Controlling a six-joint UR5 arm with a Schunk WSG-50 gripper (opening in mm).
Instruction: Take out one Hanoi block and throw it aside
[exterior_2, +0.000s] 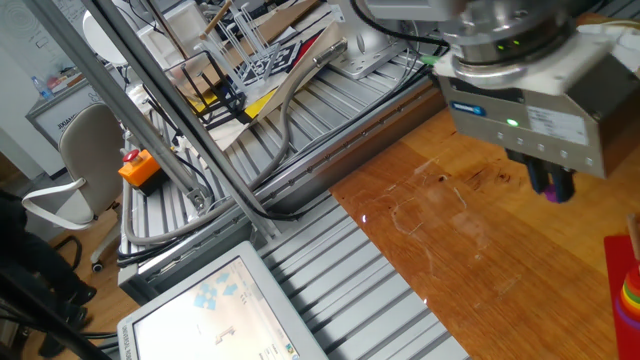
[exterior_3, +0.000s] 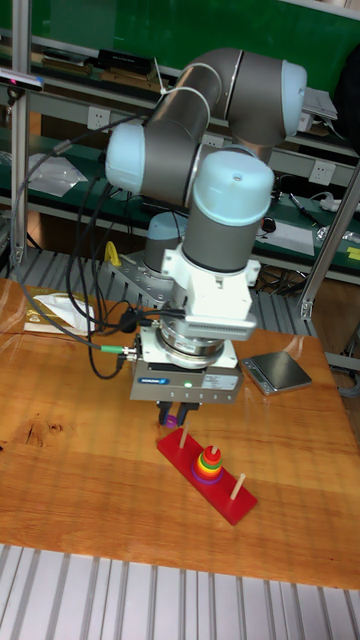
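In the tall fixed view my gripper (exterior_3: 175, 417) hangs just above the wooden table, by the left end of a red peg base (exterior_3: 232, 503). Its fingers are shut on the Hanoi block (exterior_3: 172, 423), a tiny purple piece that peeks out at the tips. The stacked rainbow rings (exterior_3: 208, 462) sit on the base's middle peg, to the right of the gripper. The fixed view shows the gripper (exterior_2: 550, 186) over the table with the purple block (exterior_2: 553, 194) between its dark fingers. Left of the red base (exterior_2: 622, 258) and rainbow rings (exterior_2: 631, 296), it is apart from both.
A small grey scale (exterior_3: 278, 370) lies on the table behind the red base. A yellowish packet (exterior_3: 45, 305) lies at the table's far left. Off the wooden top are aluminium rails (exterior_2: 330, 270), a screen (exterior_2: 205, 310), an orange box (exterior_2: 140, 168) and a chair (exterior_2: 85, 165).
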